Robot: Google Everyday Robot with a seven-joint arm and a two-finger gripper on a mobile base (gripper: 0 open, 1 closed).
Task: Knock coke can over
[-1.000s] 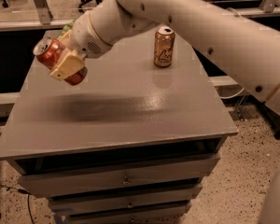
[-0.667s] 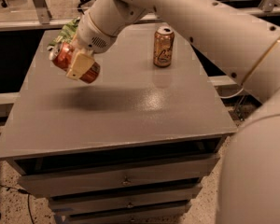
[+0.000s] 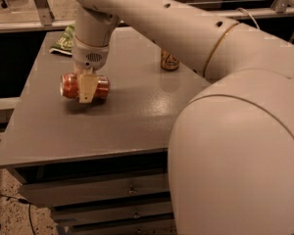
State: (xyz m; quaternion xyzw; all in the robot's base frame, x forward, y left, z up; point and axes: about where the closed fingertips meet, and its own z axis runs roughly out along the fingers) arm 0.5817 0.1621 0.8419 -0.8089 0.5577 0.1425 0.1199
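Note:
The red coke can (image 3: pixel 68 86) lies on its side at the left of the grey table (image 3: pixel 137 111), its silver end facing left. A thin shadow shows under it; I cannot tell whether it touches the tabletop. My gripper (image 3: pixel 86 91) comes straight down from the wrist (image 3: pixel 90 58) and is opening around the can's middle. One cream finger (image 3: pixel 86 84) crosses the can's front; the other is hidden behind it.
A gold-brown can (image 3: pixel 169 61) stands upright at the table's back, partly hidden by my arm (image 3: pixel 186 28). A green bag (image 3: pixel 63 40) lies at the back left corner. Drawers (image 3: pixel 103 192) run under the tabletop. My arm's large shoulder fills the right foreground.
The gripper has carried the coke can down from mid-air and toward the table's left middle. The can is now level and close to the tabletop. The gold-brown can has not moved.

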